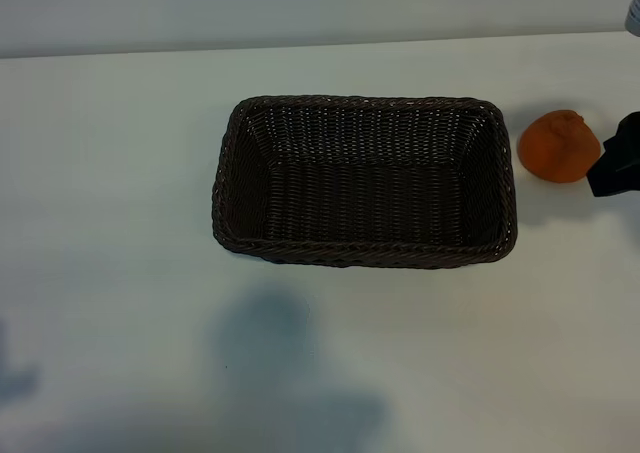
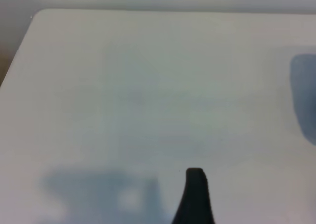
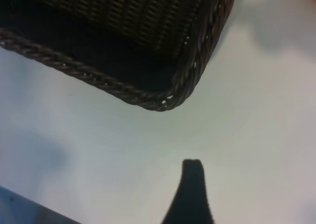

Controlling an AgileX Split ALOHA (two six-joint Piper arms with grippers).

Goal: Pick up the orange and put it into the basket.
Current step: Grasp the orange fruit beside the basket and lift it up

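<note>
1. 2 hands stand spread and empty; the left hand (image 2: 195,194) looks over bare white surface (image 1: 120,173), away from the work.
2. Centre: the wicker basket (image 1: 365,251) is empty.
3. Right: the orange (image 1: 559,146) sits just beside the basket, the right hand (image 1: 618,158) next to it.
4. Pickup is not yet made; next, that hand must straddle the fruit and clench.

A rectangular dark brown woven wicker basket (image 1: 363,181) sits mid-table on the white tabletop (image 1: 120,173) — nothing inside it. Just beside its right end, apart from the rim, lies a small round orange fruit (image 1: 558,146) — a black piece of the right gripper (image 1: 617,158) shows just past its far side at the frame's edge.
</note>
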